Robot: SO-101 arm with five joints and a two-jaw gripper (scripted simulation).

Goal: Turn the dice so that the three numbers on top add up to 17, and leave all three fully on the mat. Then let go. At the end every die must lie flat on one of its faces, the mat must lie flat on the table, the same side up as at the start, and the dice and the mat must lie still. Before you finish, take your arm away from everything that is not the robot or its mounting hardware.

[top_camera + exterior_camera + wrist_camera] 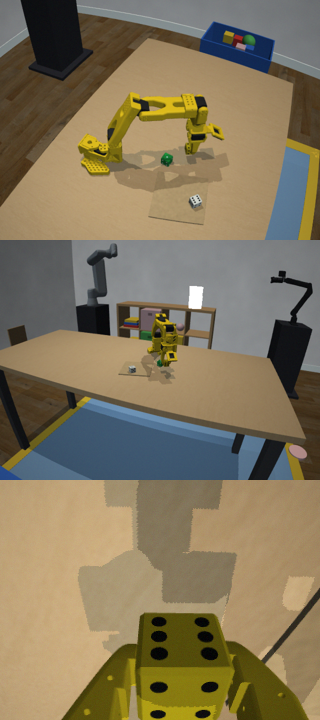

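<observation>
Yellow cubic die with black pips (pixel 188 148) (pixel 166 363) (pixel 182 650) is clamped in the yellow gripper (pixel 193 147) (pixel 165 361) (pixel 182 675), above the wooden table (pixel 240 103) (pixel 206 384) (pixel 40 580). In the top view, a green die (pixel 166 159) (pixel 159 363) sits left of it; nearer, a white die (pixel 195 200) (pixel 132 369) rests on the thin tan mat (pixel 173 204) (pixel 143 369). Only the wrist view shows the yellow die's six-pip face clearly. The jointed yellow arm (pixel 173 103) (pixel 156 330) arches over, gripper pointing down.

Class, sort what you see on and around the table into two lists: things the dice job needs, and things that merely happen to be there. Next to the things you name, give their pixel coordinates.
Needed for the job:
- white die (pixel 195 201) (pixel 132 369)
- green die (pixel 166 159) (pixel 159 363)
- yellow die (pixel 188 148) (pixel 166 363) (pixel 177 642), in the gripper (pixel 190 149) (pixel 166 363) (pixel 182 675)
- mat (pixel 173 204) (pixel 124 371)

Just lying about:
- blue box (pixel 232 56) of toys
- bookshelf (pixel 165 304)
- pink disc (pixel 297 452)
- grey robot arm (pixel 99 277)
</observation>
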